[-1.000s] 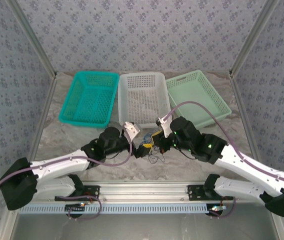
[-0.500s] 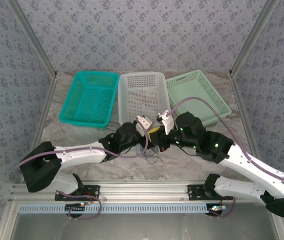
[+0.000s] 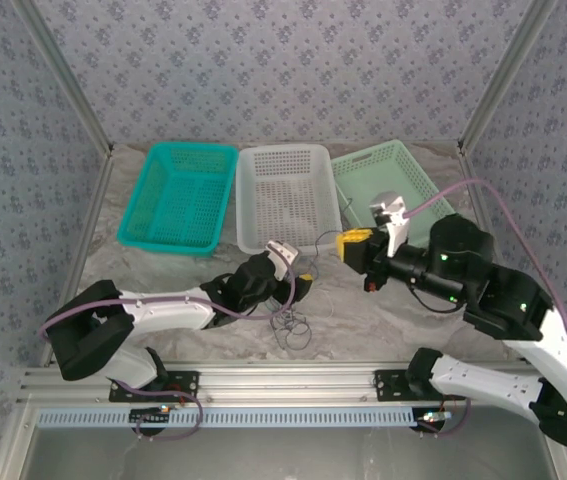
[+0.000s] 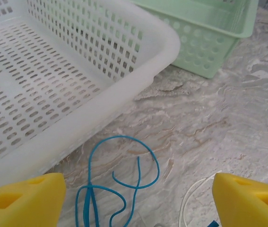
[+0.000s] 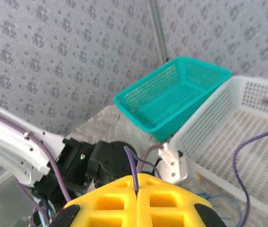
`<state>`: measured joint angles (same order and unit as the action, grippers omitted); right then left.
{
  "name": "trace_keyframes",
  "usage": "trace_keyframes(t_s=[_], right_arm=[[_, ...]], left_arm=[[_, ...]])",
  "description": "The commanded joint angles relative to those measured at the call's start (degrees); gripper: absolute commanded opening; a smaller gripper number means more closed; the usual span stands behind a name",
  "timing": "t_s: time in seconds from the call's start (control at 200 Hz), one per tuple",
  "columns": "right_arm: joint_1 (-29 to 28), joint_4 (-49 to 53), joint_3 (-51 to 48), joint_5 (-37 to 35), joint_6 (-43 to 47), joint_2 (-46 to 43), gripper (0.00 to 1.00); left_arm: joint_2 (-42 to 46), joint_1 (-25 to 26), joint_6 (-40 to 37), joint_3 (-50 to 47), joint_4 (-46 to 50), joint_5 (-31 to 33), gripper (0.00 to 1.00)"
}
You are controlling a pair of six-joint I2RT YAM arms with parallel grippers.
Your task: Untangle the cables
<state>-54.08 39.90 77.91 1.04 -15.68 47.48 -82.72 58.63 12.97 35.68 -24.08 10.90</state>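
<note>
- Cables [image 3: 291, 325]: a small loose tangle of thin wires is seen from the top view lying on the worktop [image 3: 383, 320], near its front edge and just in front of the left hand [image 3: 301, 288].
- Blue cable [image 4: 90, 187]: in the left wrist view it is laid in open loops on the worktop, just beside the near wall of the white basket [image 3: 283, 150]; a whitish cable [image 4: 185, 198] curves close to its right.
- Left hand: it is kept low over the worktop, with its yellow fingers [image 4: 25, 198] spread wide at either side of the blue loops and nothing held between them.
- Right hand [image 3: 355, 246]: it is held clear of the worktop, in front of the gap between the white basket and the green basket [image 3: 431, 185].
- Dark purple cable [image 5: 134, 170]: it is pinched where the closed yellow fingers of the right hand meet, and rises from that seam in the right wrist view; from the top view a thin strand [image 3: 321, 240] is seen arching from this hand toward the left hand.
- Teal basket [image 3: 193, 148]: it is set at the left of the row of three baskets along the far side.
</note>
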Motion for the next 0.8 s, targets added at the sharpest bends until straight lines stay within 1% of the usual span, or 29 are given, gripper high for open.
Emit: trace_keyframes(t_s=[0.0,0.17,0.26,0.33,0.42,0.515,0.615,0.795], right_arm=[[0.80,1.51,3.68,-2.07,3.31,0.06,0.00],[1.43,2.03,8.46,-3.02,5.75,1.33,0.00],[2.02,2.36,10.60,-5.62,6.94,2.56,0.00],[2.95,2.53,12.67,-7.28,7.57,4.18,0.00],[4.55,2.07,16.22,-7.32,8.56,6.55,0.00],[7.14,-1.00,18.89,-7.81,8.69,8.06,0.00],[10.44,-2.10,22.17,-6.11,8.46,10.27,0.00],[19.86,-3.52,27.33,-0.53,4.86,14.69,0.00]], left_arm=[[0.29,0.43,0.66,-0.08,0.46,2.24,0.82],[0.10,0.43,0.90,-0.51,0.65,4.01,0.81],[0.60,0.43,1.20,-1.00,1.07,5.49,0.82],[1.45,0.43,1.35,-1.61,1.39,6.52,0.82],[2.82,0.43,1.35,-2.52,1.63,7.05,0.83],[3.93,0.43,1.43,-3.32,2.22,7.10,0.84],[4.40,0.43,1.61,-4.07,2.59,8.26,0.85],[5.10,0.43,1.84,-5.26,2.76,9.56,0.86]])
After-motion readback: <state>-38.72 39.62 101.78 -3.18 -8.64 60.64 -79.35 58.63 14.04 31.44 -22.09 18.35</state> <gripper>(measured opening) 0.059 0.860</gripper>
